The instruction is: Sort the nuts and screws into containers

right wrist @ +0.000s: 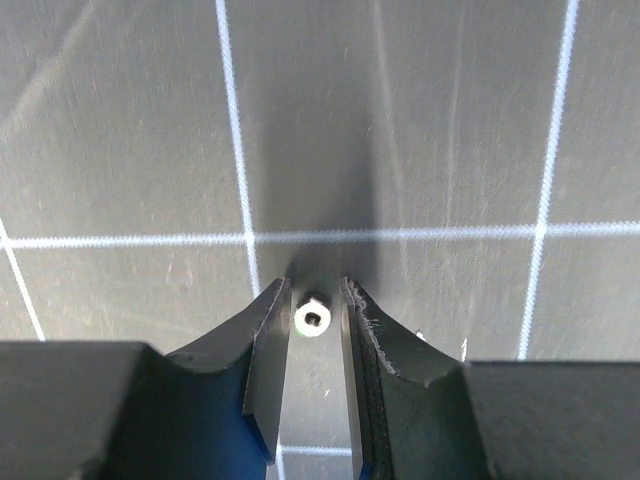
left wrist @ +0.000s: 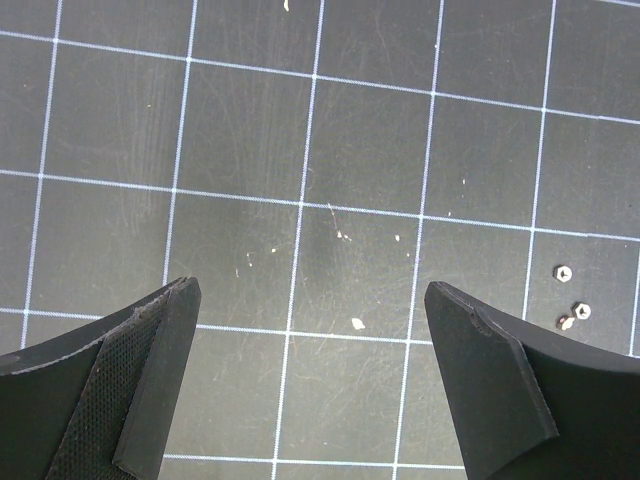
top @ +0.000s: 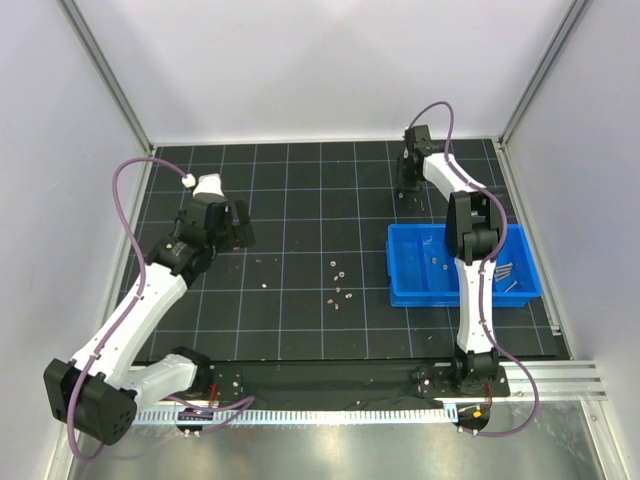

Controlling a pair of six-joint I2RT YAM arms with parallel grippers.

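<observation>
- Two jaws of the left gripper (left wrist: 312,300) are spread wide at the left; nuts (top: 340,290) are scattered in the middle.
- Beyond the containers (top: 391,268), one nut (right wrist: 312,317) is straddled, seemingly unclamped, by the narrowly parted right gripper (right wrist: 315,290); centring is advised before closing.

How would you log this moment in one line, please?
left gripper: open, over black grid mat | right gripper: slightly open, straddling small silvery hex nut on mat | blue rectangular plastic tray: grey metal screws inside
</observation>
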